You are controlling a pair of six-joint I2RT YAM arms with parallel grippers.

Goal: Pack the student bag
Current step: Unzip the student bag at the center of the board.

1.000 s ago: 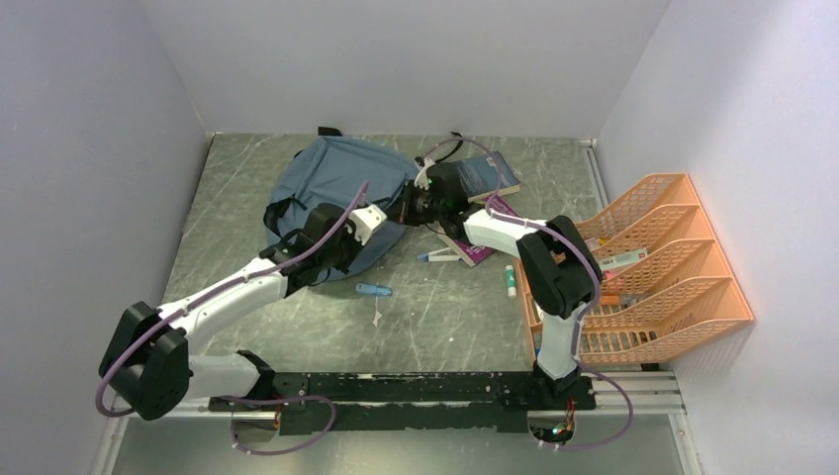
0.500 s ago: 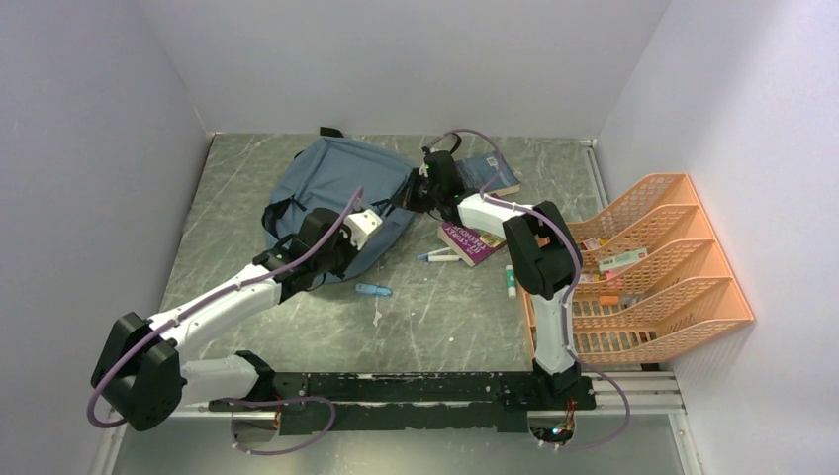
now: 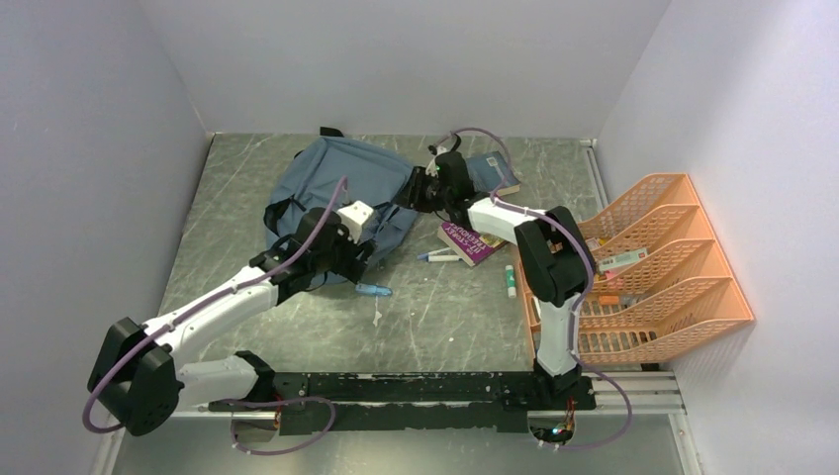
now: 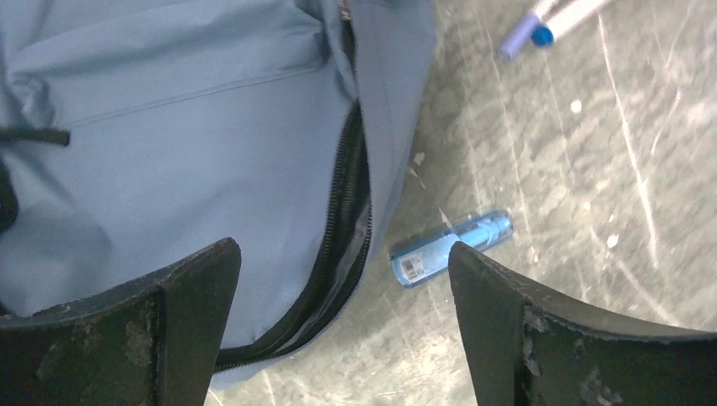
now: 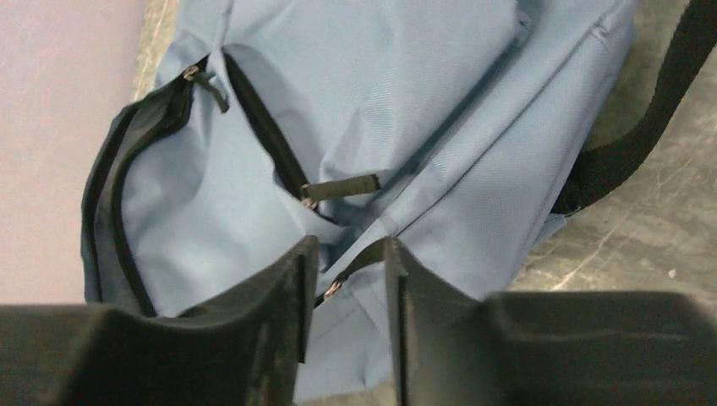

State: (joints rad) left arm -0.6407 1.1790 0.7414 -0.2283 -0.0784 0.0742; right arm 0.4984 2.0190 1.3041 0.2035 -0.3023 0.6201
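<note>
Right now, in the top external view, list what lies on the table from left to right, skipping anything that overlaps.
student bag → blue tube → pen → white stick → orange tray rack

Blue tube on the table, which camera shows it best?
The left wrist view: the blue tube lies big and sharp beside the bag, with its label showing. The top view shows it only as a tiny blue sliver. The right wrist view misses it entirely.
</note>
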